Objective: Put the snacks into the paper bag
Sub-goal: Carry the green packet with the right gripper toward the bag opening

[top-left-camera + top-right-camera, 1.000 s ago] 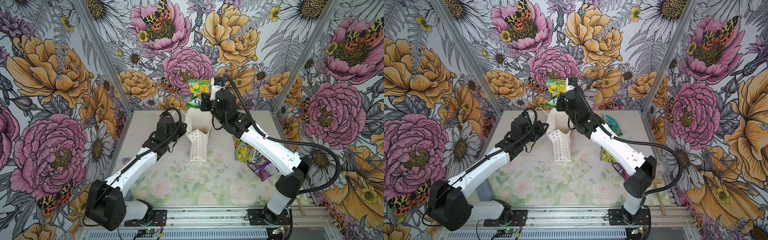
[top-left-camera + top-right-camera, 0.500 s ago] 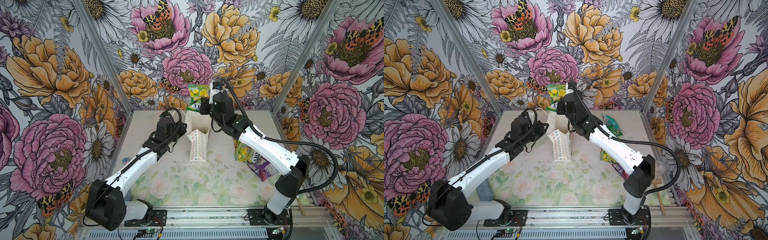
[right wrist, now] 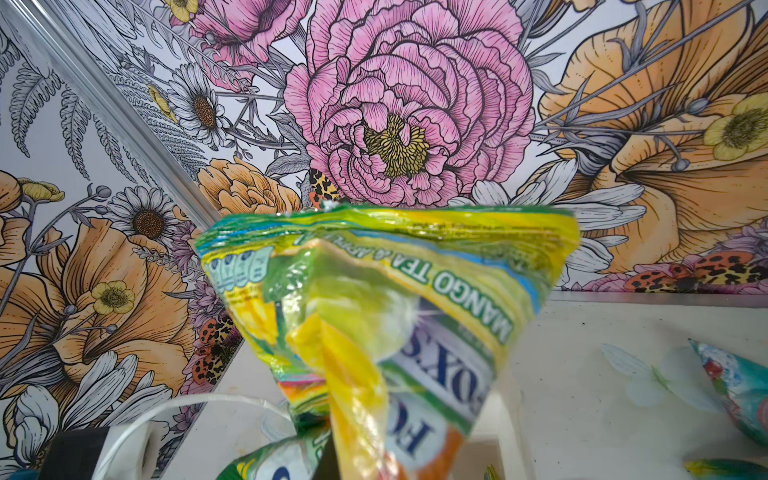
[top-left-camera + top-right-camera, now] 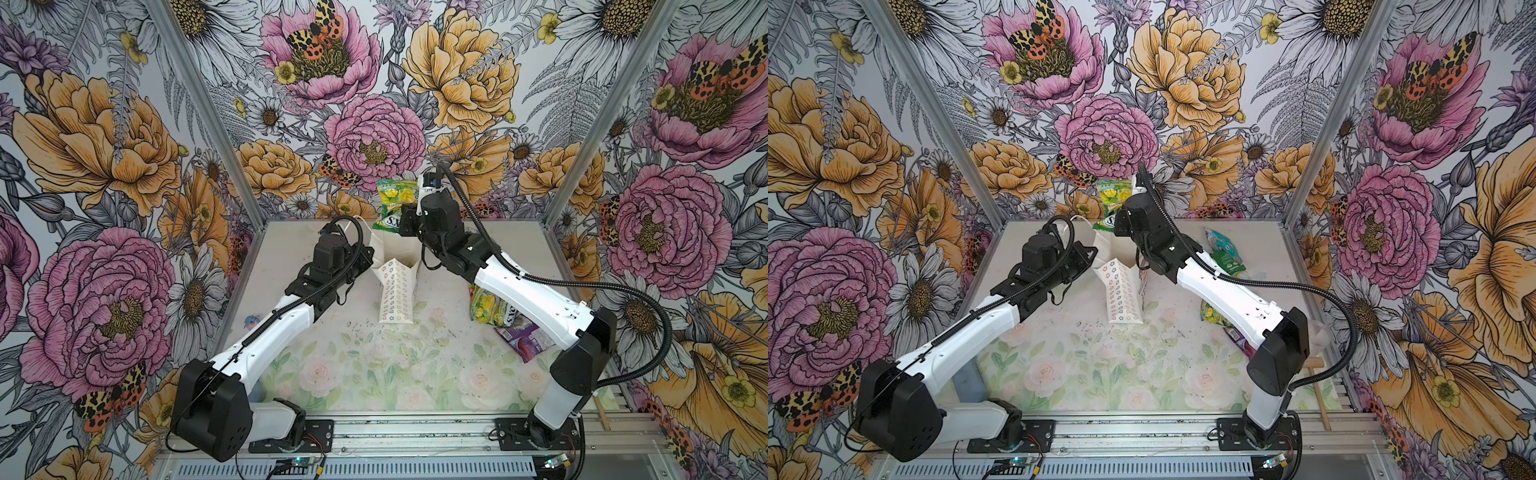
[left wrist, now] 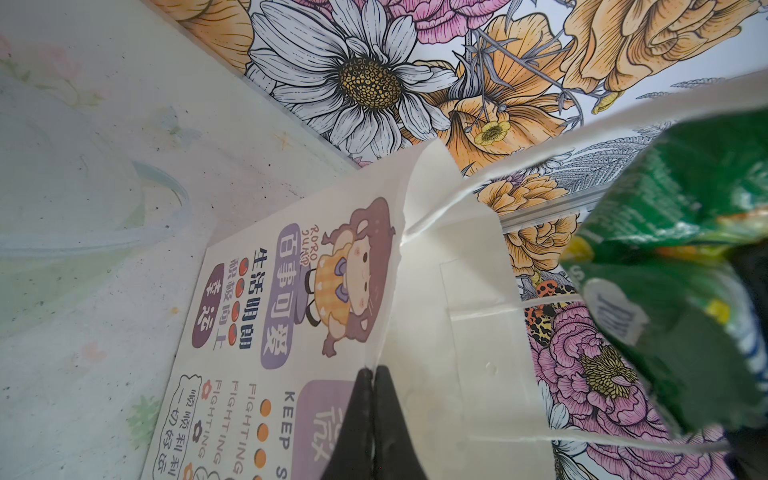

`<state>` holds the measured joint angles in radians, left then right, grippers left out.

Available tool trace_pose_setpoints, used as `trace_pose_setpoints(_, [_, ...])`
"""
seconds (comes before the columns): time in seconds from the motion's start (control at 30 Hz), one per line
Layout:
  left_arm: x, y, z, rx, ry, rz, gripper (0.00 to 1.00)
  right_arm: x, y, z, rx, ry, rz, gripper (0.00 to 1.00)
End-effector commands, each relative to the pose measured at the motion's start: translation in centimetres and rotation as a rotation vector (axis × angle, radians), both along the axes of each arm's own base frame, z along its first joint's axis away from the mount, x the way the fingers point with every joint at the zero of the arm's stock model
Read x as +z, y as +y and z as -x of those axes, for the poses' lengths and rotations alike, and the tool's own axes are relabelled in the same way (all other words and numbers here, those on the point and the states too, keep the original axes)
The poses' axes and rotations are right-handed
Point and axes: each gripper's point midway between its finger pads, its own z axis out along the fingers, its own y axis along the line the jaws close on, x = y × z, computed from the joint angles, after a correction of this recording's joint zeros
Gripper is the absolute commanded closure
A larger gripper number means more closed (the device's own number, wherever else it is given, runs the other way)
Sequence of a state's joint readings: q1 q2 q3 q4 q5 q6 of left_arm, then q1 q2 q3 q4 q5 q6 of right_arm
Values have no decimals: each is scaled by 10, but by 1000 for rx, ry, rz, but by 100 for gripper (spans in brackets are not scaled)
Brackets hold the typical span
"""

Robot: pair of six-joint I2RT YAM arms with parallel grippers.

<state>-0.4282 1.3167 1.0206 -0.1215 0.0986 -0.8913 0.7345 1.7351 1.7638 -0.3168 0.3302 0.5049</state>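
My left gripper (image 5: 372,374) is pinched tight on the paper bag (image 4: 397,291) rim, with the bag standing mid-table. Right gripper (image 4: 409,218) is clamped on a green-yellow snack (image 4: 392,202) dangling just above the bag's open mouth.

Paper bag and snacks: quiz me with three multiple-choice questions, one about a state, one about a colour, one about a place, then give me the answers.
1. What is the left tool doing?
A. standing wide open
B. shut on the rim of the paper bag
C. shut on a snack

2. What colour is the packet held in the right tool?
A. purple
B. teal
C. green and yellow

3. Where does the purple packet lie?
A. on the table by the right arm
B. inside the paper bag
C. in the left tool

Answers:
1 B, the left wrist view shows it closed on the bag's edge.
2 C, the green-yellow wrapper fills the right wrist view.
3 A, it lies flat on the table beside that arm in both top views.
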Motion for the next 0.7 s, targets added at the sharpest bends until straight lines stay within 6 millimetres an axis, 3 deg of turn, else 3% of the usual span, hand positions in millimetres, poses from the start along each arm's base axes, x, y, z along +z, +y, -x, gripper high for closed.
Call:
trace_pose_setpoints(0.0, [0,-4,1,-16,-7,16,100,0,-1,-2,-23,-4,-22,100])
trace_pose_setpoints(0.67, [2,-2,3,-13,-11,18,100,-34,-6,2,-45,77,8,100])
